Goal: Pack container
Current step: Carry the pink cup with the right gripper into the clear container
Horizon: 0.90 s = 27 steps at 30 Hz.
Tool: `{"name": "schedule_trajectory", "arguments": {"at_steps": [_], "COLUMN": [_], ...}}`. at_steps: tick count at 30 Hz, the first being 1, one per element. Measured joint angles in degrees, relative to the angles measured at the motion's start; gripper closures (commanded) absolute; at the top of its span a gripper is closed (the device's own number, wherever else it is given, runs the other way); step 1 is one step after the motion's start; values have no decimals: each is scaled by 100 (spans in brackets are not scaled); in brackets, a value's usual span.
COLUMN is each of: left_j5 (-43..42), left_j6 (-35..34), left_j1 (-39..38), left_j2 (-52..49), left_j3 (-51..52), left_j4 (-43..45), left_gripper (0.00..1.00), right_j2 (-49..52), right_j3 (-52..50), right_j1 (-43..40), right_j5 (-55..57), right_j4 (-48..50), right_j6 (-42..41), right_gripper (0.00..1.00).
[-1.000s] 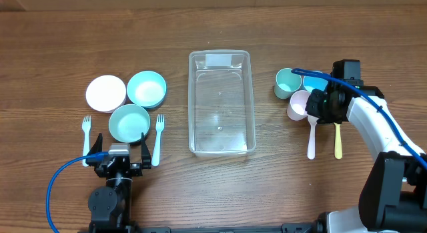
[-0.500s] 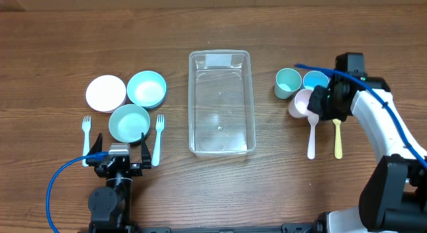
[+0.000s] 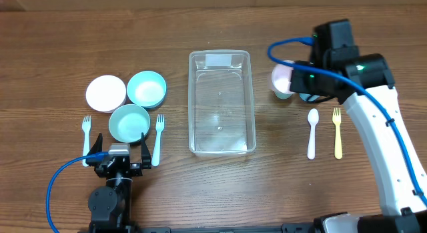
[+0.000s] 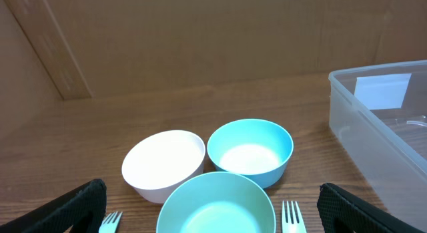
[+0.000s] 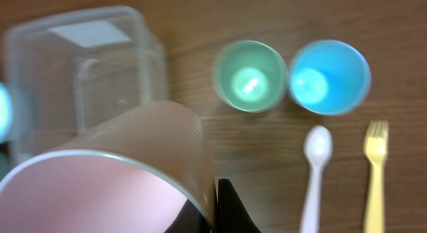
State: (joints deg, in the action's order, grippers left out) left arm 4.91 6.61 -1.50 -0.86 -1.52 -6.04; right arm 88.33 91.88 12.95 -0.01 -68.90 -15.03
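Note:
The clear plastic container (image 3: pixel 221 103) stands empty at the table's middle; it also shows in the left wrist view (image 4: pixel 390 119) and the right wrist view (image 5: pixel 87 66). My right gripper (image 3: pixel 300 79) is shut on a pink cup (image 3: pixel 281 76), held above the table just right of the container. The cup fills the lower left of the right wrist view (image 5: pixel 107 186), a finger pinching its rim. A green cup (image 5: pixel 250 76) and a blue cup (image 5: pixel 329 76) stand below it. My left gripper (image 3: pixel 120 147) is open and empty near the front edge, just before a teal bowl (image 3: pixel 129 122).
A white bowl (image 3: pixel 105 93) and a second teal bowl (image 3: pixel 146 88) sit at the left, with two pale forks (image 3: pixel 158 138) beside the near bowl. A white spoon (image 3: pixel 311 131) and a yellow fork (image 3: pixel 337 131) lie at the right.
My right gripper has lifted the pink cup off the table and carried it left and away, toward the container. The left arm has not moved.

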Motion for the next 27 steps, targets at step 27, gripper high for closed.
{"name": "schedule_trajectory", "arguments": {"at_steps": [27], "left_j5": [0], "left_j6": [0], "left_j1": [0], "left_j2": [0], "left_j3": [0], "left_j4": [-2], "left_gripper": [0], "right_j2": [1915], "right_j3": [295], "right_j1": [1458], "right_j5": [385], "right_j4": [1672], "right_j6": [-299], "right_gripper": [95]}}
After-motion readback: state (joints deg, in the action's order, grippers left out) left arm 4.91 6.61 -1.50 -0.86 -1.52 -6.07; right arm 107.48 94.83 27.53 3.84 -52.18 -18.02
